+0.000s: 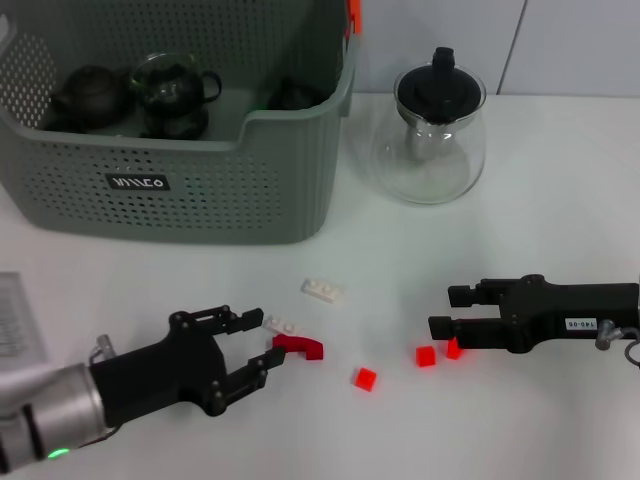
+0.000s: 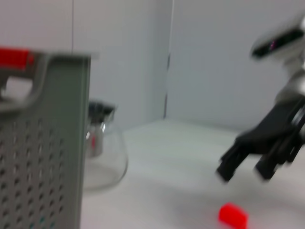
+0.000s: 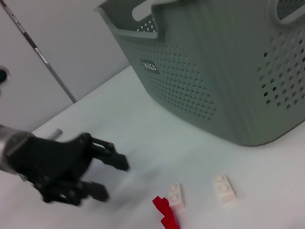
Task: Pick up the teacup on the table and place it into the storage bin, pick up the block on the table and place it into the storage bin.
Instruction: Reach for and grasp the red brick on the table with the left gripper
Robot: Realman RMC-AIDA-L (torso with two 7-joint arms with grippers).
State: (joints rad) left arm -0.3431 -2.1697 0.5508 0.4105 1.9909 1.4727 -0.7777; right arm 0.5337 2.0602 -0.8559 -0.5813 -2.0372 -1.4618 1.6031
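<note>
Left pincer [image 1: 262,343] is sitting low over the worktop [image 1: 520,250] at about 7 o'clock, jaws spread wide and holding nothing, tips bracketing the red arch block [image 1: 299,346] and the white brick [image 1: 282,324] just beside it; it looks lined up for a block pick.

Right pincer [image 1: 440,311] is reaching in from 3 o'clock, also wide and empty, with two small red cubes [image 1: 426,356] just under its tips. A third red cube [image 1: 364,378] is lying between the arms, and another white brick [image 1: 322,290] is sitting nearer the bin.

The storage bin [image 1: 200,180] is at 11 o'clock, dipped rim facing the arms, so drop-in is easy. Dark teapots [image 1: 90,95] are already sitting inside; no teacup is visible on the worktop. The glass teapot [image 1: 432,130] at 1 o'clock is standing apart, out of the way.
</note>
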